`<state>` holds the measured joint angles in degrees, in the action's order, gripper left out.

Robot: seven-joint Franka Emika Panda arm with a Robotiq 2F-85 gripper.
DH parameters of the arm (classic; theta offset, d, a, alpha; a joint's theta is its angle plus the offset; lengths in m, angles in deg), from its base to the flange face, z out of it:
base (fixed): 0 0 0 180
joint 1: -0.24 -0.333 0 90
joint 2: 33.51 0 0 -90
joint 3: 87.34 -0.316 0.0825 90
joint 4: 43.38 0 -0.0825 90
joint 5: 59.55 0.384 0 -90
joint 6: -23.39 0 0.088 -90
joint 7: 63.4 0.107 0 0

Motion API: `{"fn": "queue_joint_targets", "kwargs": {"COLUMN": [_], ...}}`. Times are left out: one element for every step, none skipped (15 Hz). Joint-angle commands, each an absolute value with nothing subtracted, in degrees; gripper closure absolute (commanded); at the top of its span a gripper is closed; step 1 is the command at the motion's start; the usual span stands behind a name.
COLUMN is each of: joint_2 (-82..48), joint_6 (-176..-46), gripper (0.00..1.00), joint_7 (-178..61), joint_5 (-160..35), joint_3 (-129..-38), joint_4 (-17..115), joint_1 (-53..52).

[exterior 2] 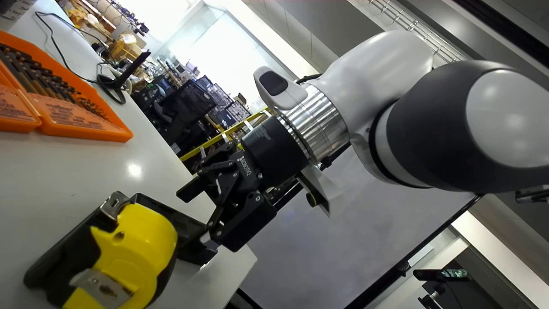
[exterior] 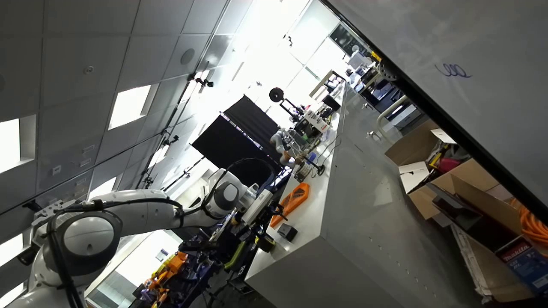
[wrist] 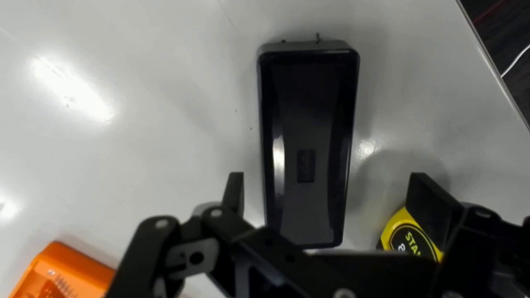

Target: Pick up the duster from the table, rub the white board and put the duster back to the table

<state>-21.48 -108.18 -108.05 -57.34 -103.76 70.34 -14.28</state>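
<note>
Across the top corner of an exterior view stretches the whiteboard (exterior: 483,102), dark border and all, though its turn should come after the pick-up. The surface (wrist: 136,174) is pale and shiny, so glare might fool anyone judging height from the wrist view alone. Then the arm (exterior 2: 377,77), reaching over that surface with its jaws wide apart and nothing gripped. The orange drill case (exterior 2: 77,111) sits well away from the grab, probably no bother. Now the duster (wrist: 306,136), the actual prize: black, flat on the surface, long sides facing the jaws, so the angle looks about right. It's off-centre though, nearer the case-side half of the jaws, so a small shift that way seems smart, otherwise one side would likely hit early and shove it. Smallest and most annoying is the tape measure (exterior 2: 133,244), near the duster, with one of the jaws covering part of it in the wrist view. Dropping straight down could clip it. That same shift should help, then a slow descent and a firm, even squeeze. Remaining height is hard to tell.
</note>
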Motion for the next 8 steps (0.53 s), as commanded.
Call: {"fn": "queue_joint_targets", "kwargs": {"joint_2": [-21.9,-21.8,-21.7,-21.4,-21.2,-21.0,-20.6,-20.4], "joint_6": [-106.5,-106.4,-106.4,-106.2,-106.1,-105.9,-105.8,-105.8], "gripper": [0.00,0.00,0.00,0.00,0.00,0.00,0.00,0.25], "joint_7": [-106.5,-106.4,-106.4,-106.4,-106.2,-106.4,-106.2,-105.8], "joint_5": [-58.9,-59.0,-59.0,-59.1,-59.3,-59.4,-60.0,-60.6], "joint_3": [-103.8,-103.7,-103.7,-103.7,-103.6,-103.6,-103.5,-103.4], "joint_4": [70.4,70.3,70.3,70.2,70.1,70.0,69.9,69.9], "joint_1": [-13.8,-13.8,-13.7,-13.7,-13.7,-13.6,-13.6,-13.7]}}
